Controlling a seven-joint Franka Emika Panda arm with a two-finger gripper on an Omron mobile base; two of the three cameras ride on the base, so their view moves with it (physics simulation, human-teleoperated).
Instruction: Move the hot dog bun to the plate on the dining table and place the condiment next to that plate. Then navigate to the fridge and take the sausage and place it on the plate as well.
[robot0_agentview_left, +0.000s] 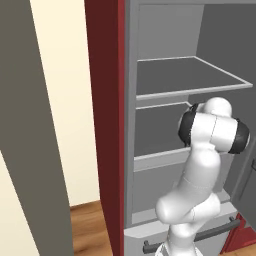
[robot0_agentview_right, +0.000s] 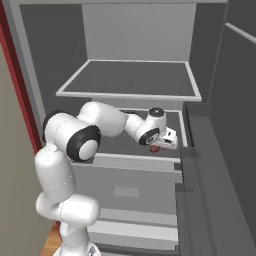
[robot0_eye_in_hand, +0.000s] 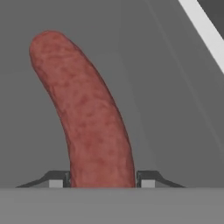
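The sausage (robot0_eye_in_hand: 87, 113) is a curved reddish-brown link lying on a grey shelf, its near end between my two finger tips (robot0_eye_in_hand: 59, 179). My gripper (robot0_eye_in_hand: 103, 180) is shut on that end, with a finger pressing each side. In the right base view my gripper (robot0_agentview_right: 162, 142) reaches over the middle shelf of the open fridge (robot0_agentview_right: 130, 80), and a bit of the red sausage (robot0_agentview_right: 155, 148) peeks out beneath it. The left base view has my arm stretched into the fridge (robot0_agentview_left: 190, 80).
The fridge's grey door (robot0_agentview_right: 200, 190) stands open close on the right. An upper shelf (robot0_agentview_left: 192, 75) sits above my hand. Below is a drawer with a dark bar handle (robot0_agentview_left: 220, 230). A dark red panel (robot0_agentview_left: 105, 125) flanks the fridge on the left.
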